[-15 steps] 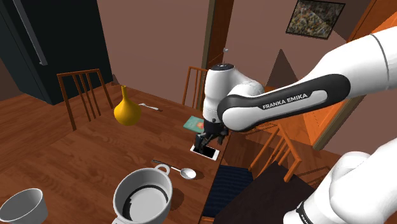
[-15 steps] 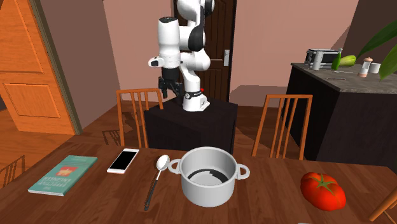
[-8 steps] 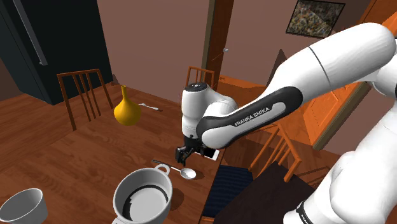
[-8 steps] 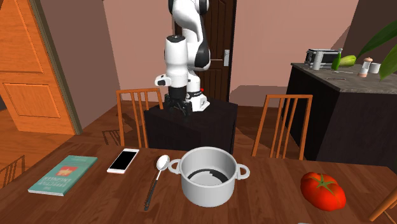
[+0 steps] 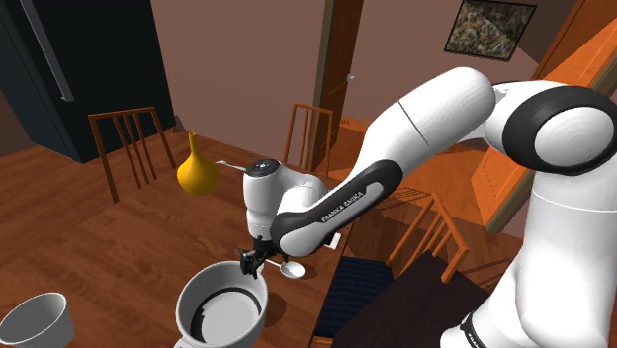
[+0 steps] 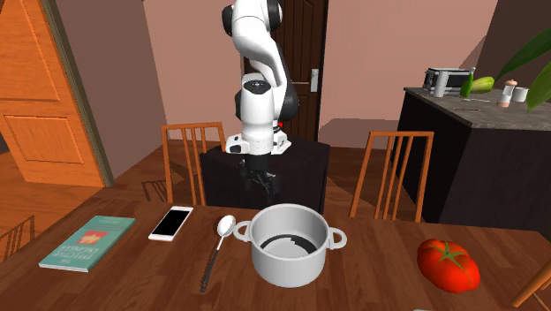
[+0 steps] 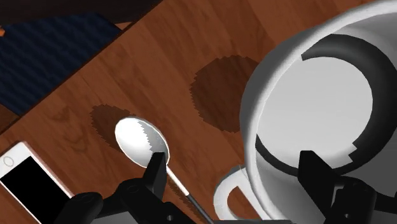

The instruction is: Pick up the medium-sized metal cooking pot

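Judging by the shoulder view, the likeliest fault is a clipped rim. The end effector (image 5: 252, 265) hangs just above the pot (image 5: 222, 308), over the side of it nearest the arm. A descent slightly off line would land a finger on the rim and shove the pot across the table (image 5: 119, 227) rather than straddle its wall. The spoon (image 5: 292, 268) lies just beside the pot, toward the table edge by the stand, and could be knocked aside.

From the second exterior view, the pot (image 6: 290, 247) stands close to the table edge that faces the stand, with the spoon (image 6: 220, 237) just beside it on that view's left. The end effector (image 6: 265, 185) hovers above and behind the rim, apart from it.

Along the wrist view, the end effector (image 7: 235, 175) is released. Its fingers (image 7: 156, 173) stand wide apart and hold nothing. The wall of the pot (image 7: 273, 83) and its handle (image 7: 224, 191) lie between them, touching neither. A shallow pinch on that thin wall could let the pot tilt and slip.
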Controlling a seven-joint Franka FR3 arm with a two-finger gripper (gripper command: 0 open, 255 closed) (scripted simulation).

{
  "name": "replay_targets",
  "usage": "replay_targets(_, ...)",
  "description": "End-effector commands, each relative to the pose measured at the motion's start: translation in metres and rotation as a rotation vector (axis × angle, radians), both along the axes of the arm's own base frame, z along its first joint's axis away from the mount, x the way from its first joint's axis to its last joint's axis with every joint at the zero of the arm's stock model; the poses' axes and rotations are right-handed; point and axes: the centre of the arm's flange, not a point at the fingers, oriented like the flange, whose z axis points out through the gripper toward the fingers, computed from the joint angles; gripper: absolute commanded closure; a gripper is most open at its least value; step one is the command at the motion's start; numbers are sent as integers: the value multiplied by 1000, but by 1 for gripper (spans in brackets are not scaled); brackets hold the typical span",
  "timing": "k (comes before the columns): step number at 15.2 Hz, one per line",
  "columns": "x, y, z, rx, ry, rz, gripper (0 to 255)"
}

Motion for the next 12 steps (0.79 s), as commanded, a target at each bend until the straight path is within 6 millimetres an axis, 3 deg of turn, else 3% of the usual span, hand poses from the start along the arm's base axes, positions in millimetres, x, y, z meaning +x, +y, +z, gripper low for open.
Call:
replay_targets(1, 10, 16, -18, -1, 0, -2, 0)
replay_targets(11, 12, 21, -63, -1, 0, -2, 0)
replay_targets(12, 12, 21, -63, -1, 0, -2, 255)
